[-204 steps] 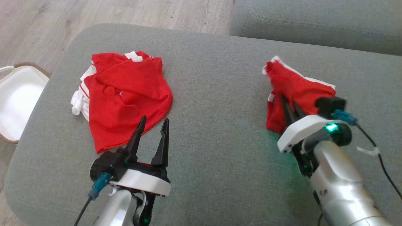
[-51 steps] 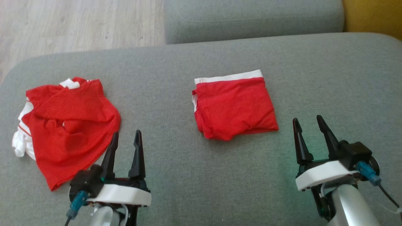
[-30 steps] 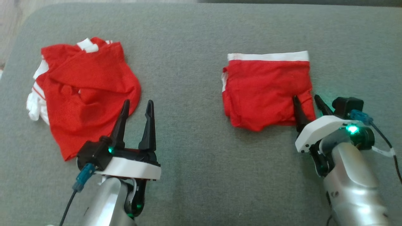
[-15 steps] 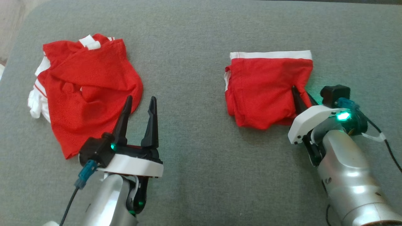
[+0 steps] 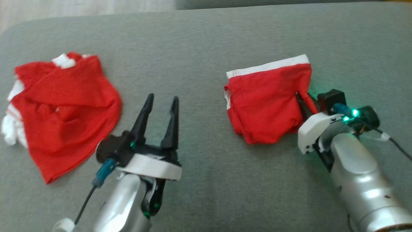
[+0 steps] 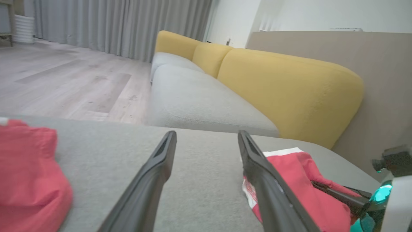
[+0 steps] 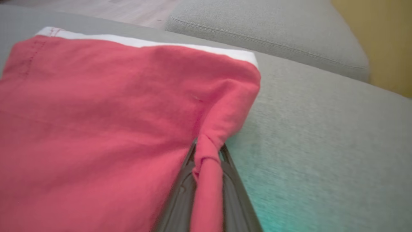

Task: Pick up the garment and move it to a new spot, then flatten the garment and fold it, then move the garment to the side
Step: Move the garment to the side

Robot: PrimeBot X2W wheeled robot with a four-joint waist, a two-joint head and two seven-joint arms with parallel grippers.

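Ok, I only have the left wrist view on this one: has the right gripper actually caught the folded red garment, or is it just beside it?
Observer: Caught. In the right wrist view the right gripper is shut on a pinched bunch of cloth at the right edge of the folded garment.
Operator: Is the fold intact?
Observer: In the head view it lies as a rough rectangle, white waistband along the far edge, its right side drawn towards the grip.
Operator: And the red heap at my left?
Observer: The head view shows a crumpled red and white garment loose on the grey cushion; the left gripper is open, apart from it.
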